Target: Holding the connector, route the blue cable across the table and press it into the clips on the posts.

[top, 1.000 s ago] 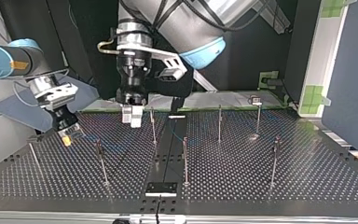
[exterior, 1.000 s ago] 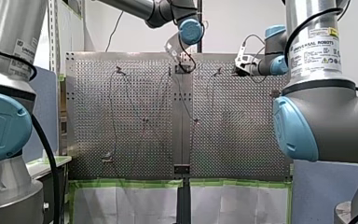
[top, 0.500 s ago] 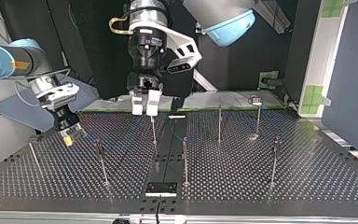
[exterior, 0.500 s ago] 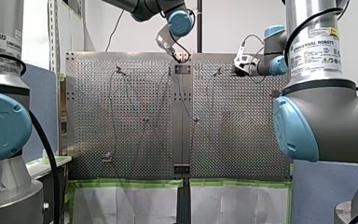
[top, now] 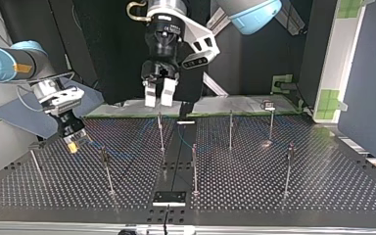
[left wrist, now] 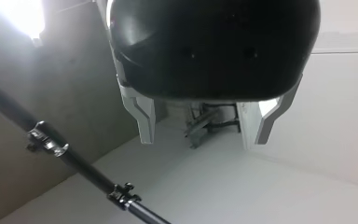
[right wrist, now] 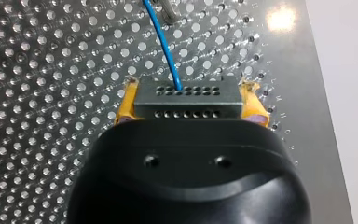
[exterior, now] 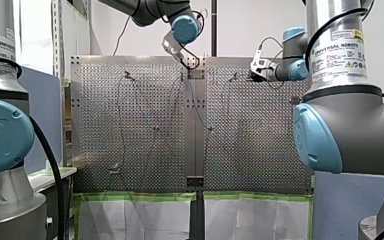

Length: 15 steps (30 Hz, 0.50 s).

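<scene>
My right gripper (top: 72, 143) clamps the connector (right wrist: 188, 101) near the end post (top: 36, 164), cable (right wrist: 167, 49) trailing from it. My left gripper (left wrist: 201, 139), wide open and empty, hangs well apart from that post. Routing looks unfinished; I cannot tell which posts are clipped.

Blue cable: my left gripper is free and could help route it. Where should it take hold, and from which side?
Probably the straight run of blue cable just ahead of the connector, which my right gripper clamps. Bring my open left gripper down from above, fingers astride it: it is thin and runs over the table, leaving only the top free.
</scene>
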### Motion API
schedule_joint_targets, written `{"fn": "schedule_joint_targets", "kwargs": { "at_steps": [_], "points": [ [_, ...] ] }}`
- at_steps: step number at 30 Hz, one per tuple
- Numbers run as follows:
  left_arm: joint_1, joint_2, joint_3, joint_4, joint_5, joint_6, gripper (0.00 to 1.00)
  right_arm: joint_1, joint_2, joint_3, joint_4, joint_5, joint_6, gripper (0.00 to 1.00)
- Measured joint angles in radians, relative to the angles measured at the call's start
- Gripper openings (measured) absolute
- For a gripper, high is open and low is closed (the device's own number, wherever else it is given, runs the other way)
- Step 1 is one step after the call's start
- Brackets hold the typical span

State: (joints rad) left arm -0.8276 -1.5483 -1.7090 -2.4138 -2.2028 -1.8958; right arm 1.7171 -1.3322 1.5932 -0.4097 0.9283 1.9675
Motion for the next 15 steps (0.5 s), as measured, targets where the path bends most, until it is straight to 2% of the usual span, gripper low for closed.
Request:
{"fn": "schedule_joint_targets", "kwargs": {
  "at_steps": [11,15],
  "points": [
    [0.000,0.000,-0.098,0.089,0.090,-0.017,1.00,0.003,0.001,0.000,0.001,0.000,-0.002,0.00],
    [0.000,0.000,-0.131,0.123,0.091,-0.010,1.00,0.003,0.001,0.000,0.002,0.000,-0.002,0.00]
  ]
}}
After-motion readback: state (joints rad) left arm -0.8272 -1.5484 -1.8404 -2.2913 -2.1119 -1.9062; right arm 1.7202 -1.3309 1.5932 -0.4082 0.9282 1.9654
